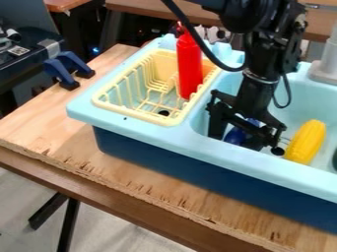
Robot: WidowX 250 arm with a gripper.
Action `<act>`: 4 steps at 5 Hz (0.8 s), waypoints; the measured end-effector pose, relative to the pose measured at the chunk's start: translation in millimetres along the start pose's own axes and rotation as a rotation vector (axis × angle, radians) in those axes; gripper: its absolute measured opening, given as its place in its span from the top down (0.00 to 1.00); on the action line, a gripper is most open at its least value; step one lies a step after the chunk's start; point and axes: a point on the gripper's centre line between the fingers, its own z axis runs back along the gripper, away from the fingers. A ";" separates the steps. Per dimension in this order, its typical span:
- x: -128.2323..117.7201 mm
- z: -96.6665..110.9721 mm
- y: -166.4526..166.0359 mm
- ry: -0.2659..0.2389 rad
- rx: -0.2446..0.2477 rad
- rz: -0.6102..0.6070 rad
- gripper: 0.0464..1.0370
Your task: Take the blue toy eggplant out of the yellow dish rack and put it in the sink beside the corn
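Note:
The black gripper (238, 137) hangs low inside the left part of the light blue sink basin, close to its front wall. Directly at the gripper is a dark blue, rounded object (234, 136), partly hidden behind the black parts; whether it is held cannot be made out. To the gripper's right, a yellow corn-like toy (306, 141) lies in the basin, apart from it. A red bottle (189, 64) stands upright in the pale yellow dish rack (135, 114), left of the gripper.
The blue sink (186, 129) has a raised rim between rack and basin. A grey fixture (324, 69) stands on its back right edge. Part of a dark object (335, 160) shows at the right edge. Blue clamps (68, 69) sit on the wooden table (49, 121).

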 end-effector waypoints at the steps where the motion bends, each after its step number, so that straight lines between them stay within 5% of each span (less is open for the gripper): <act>1: -6.6 4.9 5.4 -0.004 -0.004 0.054 0.03; 3: -31.3 84.3 26.6 -0.163 0.022 0.108 0.04; 4: -48.9 133.9 37.0 -0.150 0.016 0.134 0.04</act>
